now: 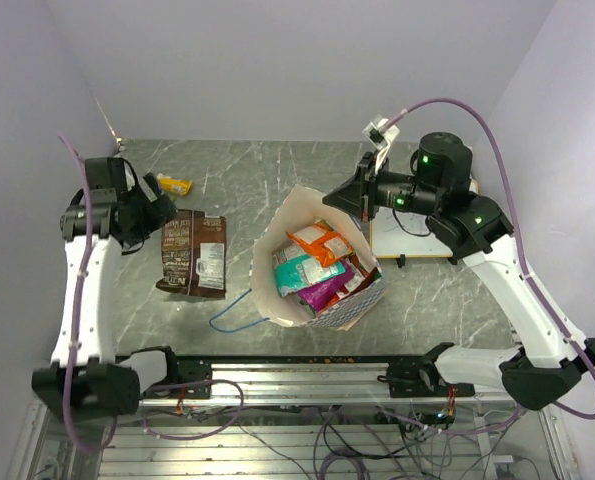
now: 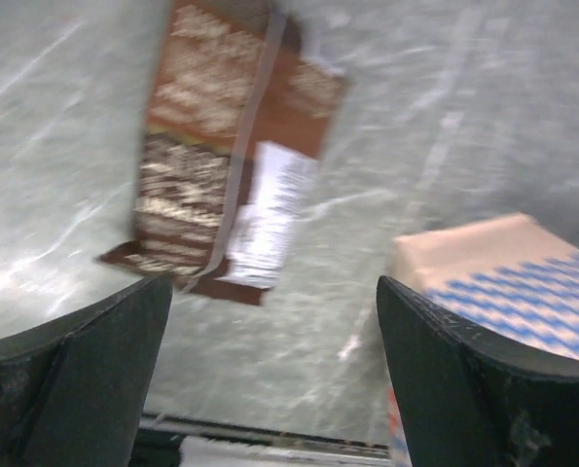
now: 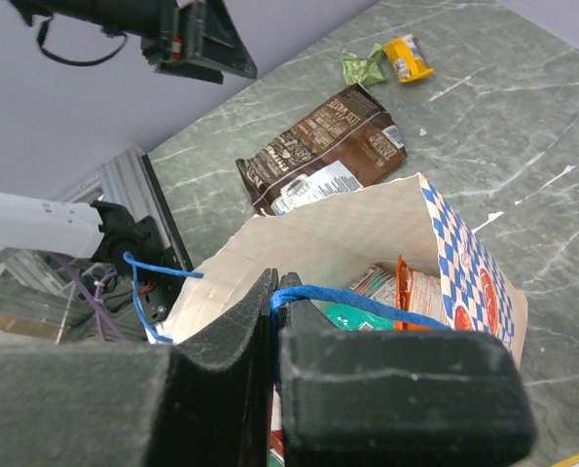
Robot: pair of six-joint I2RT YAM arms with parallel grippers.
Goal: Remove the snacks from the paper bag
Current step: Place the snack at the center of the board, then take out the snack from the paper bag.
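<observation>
Left of paper bag (image 1: 277, 243) | brown packet (image 1: 193, 254) (print blurred) | left gripper (image 2: 272, 292) released | right gripper (image 3: 275, 292) pinches handle (image 3: 367, 307)

Grey-green marbled table (image 1: 257, 170); plain pale lilac walls (image 1: 277, 60); aluminium frame (image 1: 277, 382) along near edge.

— Where does the paper bag (image 1: 299, 208) stand?
— At the middle of the table (image 1: 447, 295), mouth gaping upward. It is cream paper with a blue-and-white checked lower band, and one blue cord handle (image 1: 235, 315) trails on the surface at its near-left side.
— And the snacks?
— Several sit packed inside: an orange packet (image 1: 320, 243) on top, a teal packet (image 1: 292, 270) and a magenta packet (image 1: 327, 290) beside it. Left of the bag, apart from it, a dark brown packet (image 1: 193, 255) lies flat. Farther back lie a yellow packet (image 1: 175, 185) and, just beside it, what looks like a crumpled green wrapper (image 3: 363, 68).
</observation>
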